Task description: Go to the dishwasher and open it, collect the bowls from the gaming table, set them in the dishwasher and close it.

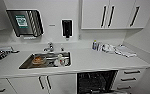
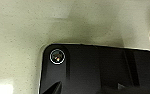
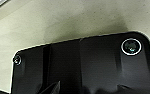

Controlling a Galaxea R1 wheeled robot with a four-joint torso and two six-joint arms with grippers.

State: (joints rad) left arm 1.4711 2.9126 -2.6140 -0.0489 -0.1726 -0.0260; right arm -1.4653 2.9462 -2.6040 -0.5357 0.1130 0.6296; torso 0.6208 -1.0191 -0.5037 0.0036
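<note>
In the head view I face a white kitchen counter [image 1: 91, 60]. Under it, right of centre, the dishwasher [image 1: 96, 82] stands open, and its dark inside with wire racks shows. The bowls and the gaming table are out of view. Both wrist views look past the robot's dark plate onto a pale speckled floor [image 2: 28, 30] [image 3: 66, 20].
A steel sink [image 1: 47, 60] holds several dishes, with a tap [image 1: 50, 47] behind it. Bottles [image 1: 94, 45] and cloths [image 1: 123, 51] lie at the counter's right end. White drawers [image 1: 131, 78] flank the dishwasher on the right, cabinet doors [image 1: 58, 83] on the left. Wall cabinets [image 1: 111, 13] hang above.
</note>
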